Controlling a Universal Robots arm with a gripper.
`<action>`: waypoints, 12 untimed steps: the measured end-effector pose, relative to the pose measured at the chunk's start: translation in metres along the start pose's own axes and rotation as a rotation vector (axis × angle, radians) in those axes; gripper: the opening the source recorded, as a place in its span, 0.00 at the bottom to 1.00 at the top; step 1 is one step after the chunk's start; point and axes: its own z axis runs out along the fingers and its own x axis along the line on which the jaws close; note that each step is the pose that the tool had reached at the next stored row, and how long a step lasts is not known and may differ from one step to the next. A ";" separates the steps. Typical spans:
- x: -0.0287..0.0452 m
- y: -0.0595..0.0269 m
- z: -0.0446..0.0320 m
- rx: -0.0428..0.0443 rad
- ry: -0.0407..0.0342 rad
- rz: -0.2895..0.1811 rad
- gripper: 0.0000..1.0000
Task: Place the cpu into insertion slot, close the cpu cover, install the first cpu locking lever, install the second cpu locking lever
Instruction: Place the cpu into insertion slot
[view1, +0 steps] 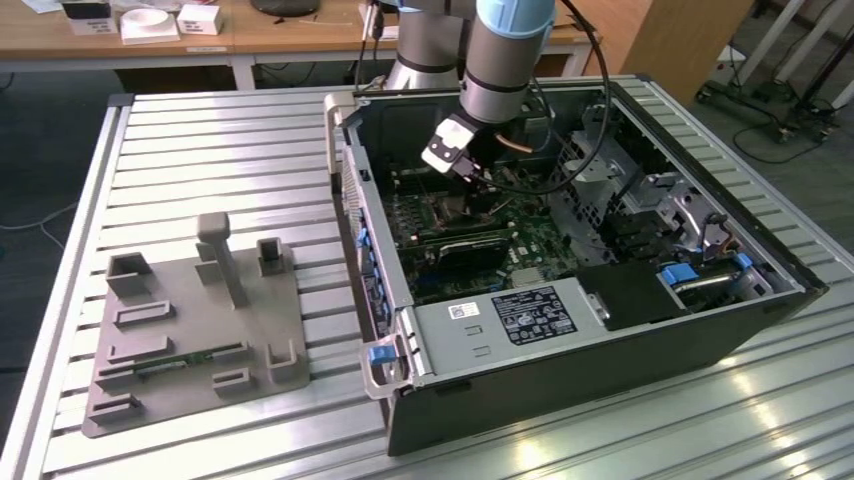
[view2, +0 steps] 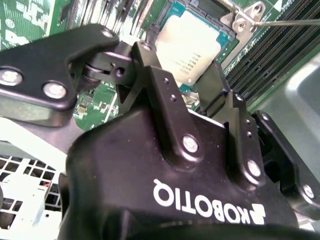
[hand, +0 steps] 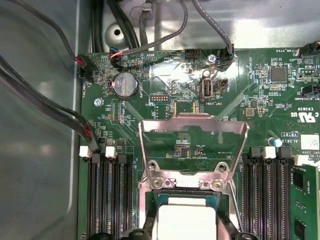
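Note:
Inside the open computer case (view1: 747, 330), my gripper (view1: 461, 168) reaches down to the green board. The cpu (hand: 186, 219), a flat silvery square, lies within the insertion slot (hand: 165, 183), whose metal rim frames it. In both wrist views my black fingers (hand: 150, 222) stand near two opposite edges of the cpu (view2: 192, 45), but the gripper (view2: 182, 62) is half open, not shut on it. The cpu cover (hand: 192, 125), a thin metal frame with a big window, stands raised behind the slot. A thin lever rod (view2: 287, 21) juts out beside the slot.
Long black memory slots (hand: 107, 195) flank the socket on both sides. A coin battery (hand: 125, 85) and cables (hand: 50, 112) lie beyond the cover. A grey fixture plate (view1: 187, 330) rests on the slatted table at the exterior view's left. A power supply (view1: 514, 315) fills the case's near end.

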 end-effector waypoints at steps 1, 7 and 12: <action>0.0000 0.0000 0.0000 0.0001 0.0000 0.000 0.55; -0.0001 -0.0001 -0.0004 0.0003 -0.0001 0.000 0.62; 0.0002 0.0000 -0.0084 0.0002 0.0001 0.000 0.62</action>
